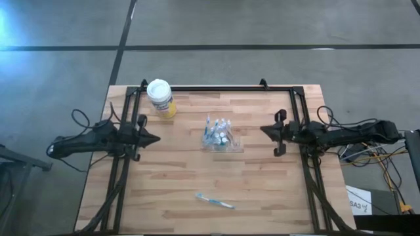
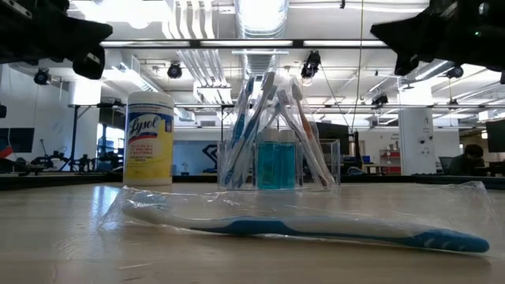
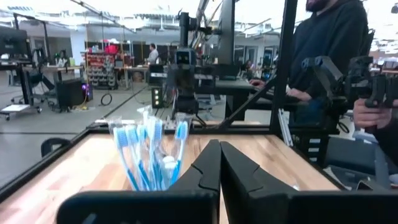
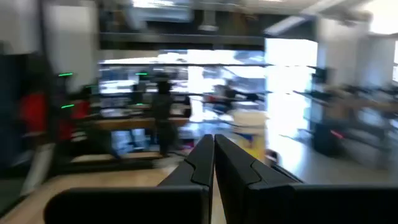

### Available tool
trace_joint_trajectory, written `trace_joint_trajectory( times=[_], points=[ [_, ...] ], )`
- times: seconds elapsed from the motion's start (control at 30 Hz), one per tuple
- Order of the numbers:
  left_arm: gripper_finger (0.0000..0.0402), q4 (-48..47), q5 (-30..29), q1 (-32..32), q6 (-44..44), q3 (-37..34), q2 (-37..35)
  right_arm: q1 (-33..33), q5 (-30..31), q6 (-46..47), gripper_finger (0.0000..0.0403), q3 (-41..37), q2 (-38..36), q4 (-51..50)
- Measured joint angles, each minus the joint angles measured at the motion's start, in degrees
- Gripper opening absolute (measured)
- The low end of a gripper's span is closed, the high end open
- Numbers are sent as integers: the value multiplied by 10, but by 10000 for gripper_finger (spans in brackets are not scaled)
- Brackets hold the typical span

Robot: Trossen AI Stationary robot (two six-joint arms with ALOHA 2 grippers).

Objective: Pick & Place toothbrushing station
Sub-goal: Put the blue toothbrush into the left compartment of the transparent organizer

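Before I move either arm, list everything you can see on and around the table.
toothbrush holder: one, clear, holding a bunch of blue-and-white brushes plus a blue-filled bottle, at table centre
wrapped toothbrush: one, blue and white in a clear pouch, lying flat near the front edge
wipes canister: one, yellow with white lid, upright at the back left
table: one, light wood with a black frame
person: one, dark top, standing beyond the table in the left wrist view
left pincer: one, black, shut, empty, above the table's left side
right pincer: one, black, shut, empty, above the table's right side
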Motion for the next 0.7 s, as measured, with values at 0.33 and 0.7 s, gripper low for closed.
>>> trace_joint_trajectory(
  times=[0.33, 0.7],
  points=[
    [3, -3, 0, 0, -3, -19, 1, 0, 41, 61, 8, 61, 69, -39],
    [14, -43, -2, 0, -18, -19, 1, 82, 41, 122, 8, 312, 282, -352]
  ],
)
